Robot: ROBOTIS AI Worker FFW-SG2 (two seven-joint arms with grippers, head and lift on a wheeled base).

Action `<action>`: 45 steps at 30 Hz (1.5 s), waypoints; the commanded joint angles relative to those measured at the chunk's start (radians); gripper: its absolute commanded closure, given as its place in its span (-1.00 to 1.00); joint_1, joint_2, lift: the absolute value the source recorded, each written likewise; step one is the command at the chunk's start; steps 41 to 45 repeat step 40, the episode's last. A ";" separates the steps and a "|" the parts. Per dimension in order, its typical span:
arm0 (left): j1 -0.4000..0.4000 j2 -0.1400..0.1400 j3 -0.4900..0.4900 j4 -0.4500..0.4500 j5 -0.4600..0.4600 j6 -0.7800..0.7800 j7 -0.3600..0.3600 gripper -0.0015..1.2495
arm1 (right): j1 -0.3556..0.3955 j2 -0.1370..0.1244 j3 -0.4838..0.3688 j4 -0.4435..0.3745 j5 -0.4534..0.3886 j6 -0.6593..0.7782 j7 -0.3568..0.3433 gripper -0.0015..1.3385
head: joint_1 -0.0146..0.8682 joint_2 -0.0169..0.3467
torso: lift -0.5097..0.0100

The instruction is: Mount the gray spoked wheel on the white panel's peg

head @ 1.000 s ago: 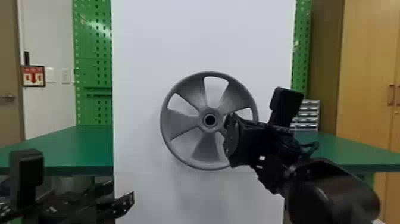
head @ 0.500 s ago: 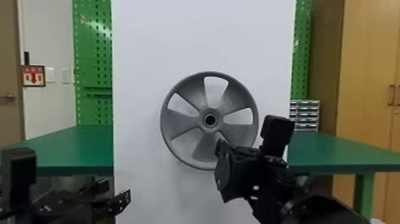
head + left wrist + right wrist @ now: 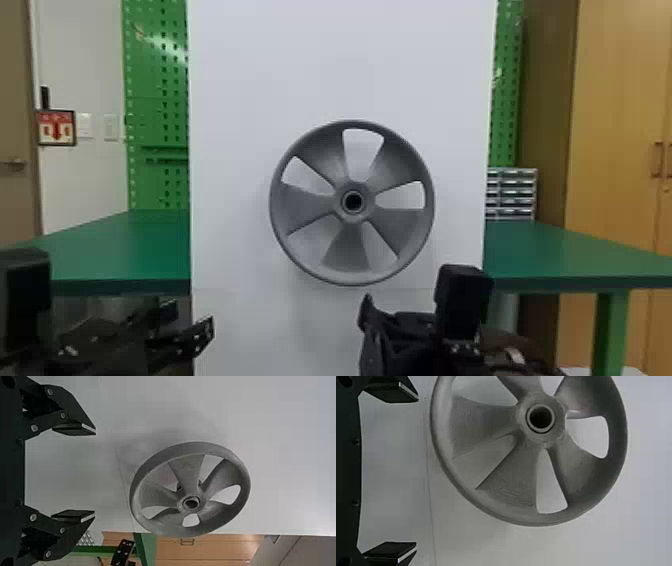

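Left wrist view, shown on its side: the black fingers of the left gripper [image 3: 95, 473] were spread apart with nothing between them. Beyond them, the gray spoked wheel [image 3: 154, 494] stood out from the white panel [image 3: 281, 455], a soft shadow on the surface behind it.

Right wrist view, also sideways: the right gripper [image 3: 417, 472] was parted and empty too, its fingertips near the wheel's rim. The round hub [image 3: 520, 423] had a dark bore; whether the peg reached into it could not be told.

Head view: the wheel faced the robot at the middle of the panel, clear of both grippers, the right one low beneath the rim and the left one lower left. A green workbench [image 3: 100, 250] stretched behind.

The wheel seemed to be carried by the peg alone—so if it was seated only shallowly, it might tip forward and slide off. An upward swing of the right arm could catch the rim, and an off-centre push could cock the hub and jam it.
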 commanded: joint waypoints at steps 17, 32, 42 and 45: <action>0.016 -0.023 0.032 -0.006 -0.014 -0.013 -0.018 -0.19 | 0.277 -0.010 -0.117 0.130 0.114 -0.228 0.193 -1.00 | -0.76 -0.95 | -0.89; 0.020 -0.032 0.044 -0.006 -0.020 -0.018 -0.022 -0.19 | 0.384 0.049 -0.238 0.308 0.222 -0.441 0.381 -1.00 | -0.76 -0.95 | -0.89; 0.022 -0.033 0.047 -0.005 -0.023 -0.018 -0.023 -0.19 | 0.404 0.061 -0.261 0.413 0.246 -0.554 0.423 -1.00 | -0.76 -0.95 | -0.89; 0.022 -0.033 0.047 -0.005 -0.023 -0.018 -0.023 -0.19 | 0.404 0.061 -0.261 0.413 0.246 -0.554 0.423 -1.00 | -0.76 -0.95 | -0.89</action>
